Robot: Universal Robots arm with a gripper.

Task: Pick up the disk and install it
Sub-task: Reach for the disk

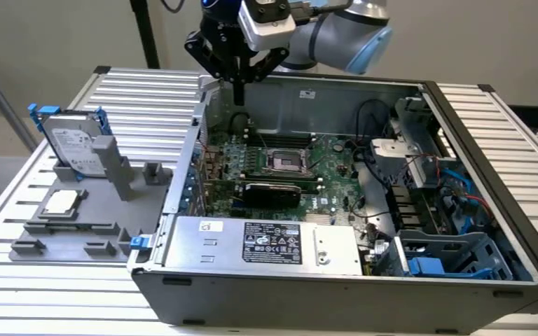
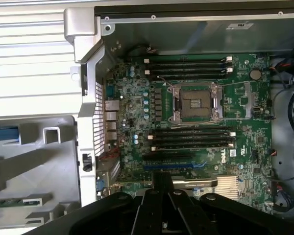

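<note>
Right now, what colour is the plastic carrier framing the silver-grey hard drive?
Blue carrier; best in the exterior view.

Exterior view: angled down over open case point(image 1: 344, 297), mid-distance; wrist camera point(image 1: 267, 24), at 12 o'clock there, facing straight down, nearer; sharing motherboard point(image 1: 279, 164).

Disk point(image 1: 71, 143) lettering probably too small.

The disk point(image 1: 71, 143) stands in a holder point(image 1: 101, 227), the computer case point(image 1: 279, 301) to the exterior view's right.
</note>
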